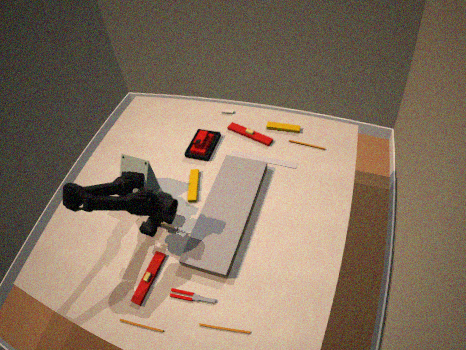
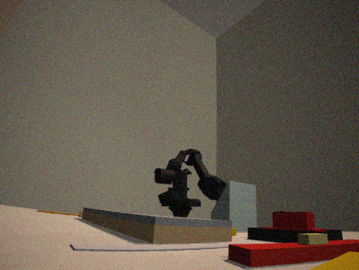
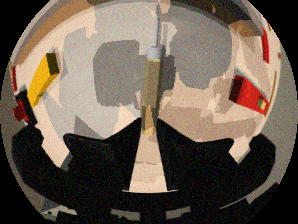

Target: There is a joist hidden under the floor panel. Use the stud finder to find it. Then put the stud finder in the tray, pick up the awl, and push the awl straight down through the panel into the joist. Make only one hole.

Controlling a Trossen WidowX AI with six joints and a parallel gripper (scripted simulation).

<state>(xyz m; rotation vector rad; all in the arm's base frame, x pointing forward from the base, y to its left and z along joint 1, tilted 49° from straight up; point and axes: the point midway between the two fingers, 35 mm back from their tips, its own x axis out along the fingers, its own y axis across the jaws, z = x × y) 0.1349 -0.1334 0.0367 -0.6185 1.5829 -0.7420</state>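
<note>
the stud finder lies in the tray. in the top view, the panel is right of the arm, and the pliers lie below the panel, between a level and the picture's right side.

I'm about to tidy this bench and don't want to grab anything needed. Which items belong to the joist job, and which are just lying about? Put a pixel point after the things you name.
For the job:
- grey floor panel (image 1: 227,215) (image 2: 119,218)
- wooden-handled awl (image 3: 152,85), in the gripper (image 3: 148,121)
- red stud finder (image 1: 202,142) in its black tray (image 1: 190,155)

Lying about:
- two red spirit levels
- two yellow blocks
- three thin orange sticks
- red-handled pliers (image 1: 192,294)
</note>
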